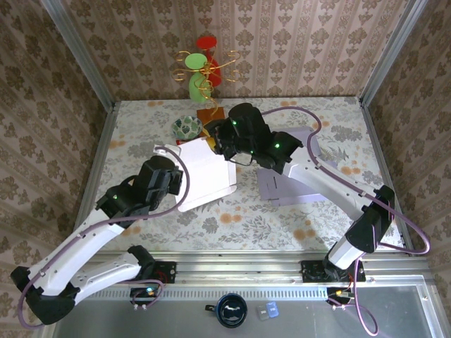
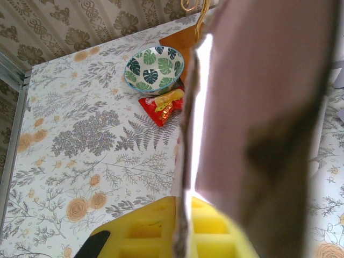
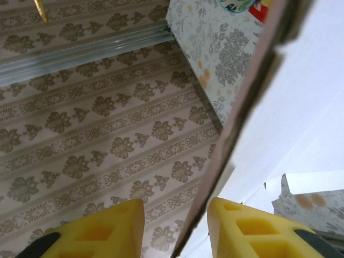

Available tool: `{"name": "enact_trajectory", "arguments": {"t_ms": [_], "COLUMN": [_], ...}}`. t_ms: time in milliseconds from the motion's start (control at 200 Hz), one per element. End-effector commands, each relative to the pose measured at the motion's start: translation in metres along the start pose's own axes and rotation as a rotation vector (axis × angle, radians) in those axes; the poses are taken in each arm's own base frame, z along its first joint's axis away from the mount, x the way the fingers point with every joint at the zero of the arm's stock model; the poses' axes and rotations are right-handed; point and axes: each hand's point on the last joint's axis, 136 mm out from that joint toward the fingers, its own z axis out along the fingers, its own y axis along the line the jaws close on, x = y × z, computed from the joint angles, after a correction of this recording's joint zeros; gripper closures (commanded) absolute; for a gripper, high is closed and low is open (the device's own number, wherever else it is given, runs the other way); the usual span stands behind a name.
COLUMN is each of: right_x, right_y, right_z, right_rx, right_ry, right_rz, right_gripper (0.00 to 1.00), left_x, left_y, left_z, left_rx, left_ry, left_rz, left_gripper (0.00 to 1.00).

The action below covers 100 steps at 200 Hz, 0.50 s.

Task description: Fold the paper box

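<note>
Yellow pads point(image 2: 140, 231) of the left hand point(image 2: 183, 239) are clenched on the edge of the box point(image 2: 258, 107) — a white sheet at mid-tabletop point(image 1: 141, 123). The right hand point(image 3: 177, 231) is released, its pads apart and straddling the box's 12 o'clock edge. At 11 o'clock of the box sit a leaf-print bowl point(image 2: 154, 69) and a red packet point(image 2: 163, 106); a lilac sheet point(image 1: 296, 184) lies flat at 3 o'clock. Floral print covers the tabletop — damask wallpaper point(image 1: 317, 42) and metal posts point(image 1: 75, 49) close it in.

Top camera overhead, wrist cameras against box point(image 1: 204, 176)
</note>
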Motion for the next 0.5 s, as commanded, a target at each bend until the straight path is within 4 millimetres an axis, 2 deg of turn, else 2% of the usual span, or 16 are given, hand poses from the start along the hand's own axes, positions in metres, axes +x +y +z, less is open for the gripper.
{"name": "enact_trajectory", "arguments": {"t_ms": [0,495], "right_x": [-0.006,-0.012], "right_y": [0.013,0.008], "right_z": [0.001,0.014], "right_rx": [-0.035,-0.019], "right_ry": [-0.031,-0.026], "right_rz": [0.004,0.014], "right_gripper": [0.7,0.86], "left_x": [0.003,0.0], "left_y": [-0.002,-0.008], "left_z": [0.004,0.007], "left_rx": [-0.004,0.031], "left_ry": [0.008,0.001], "left_rz": [-0.008,-0.006], "left_gripper": [1.0,1.0]}}
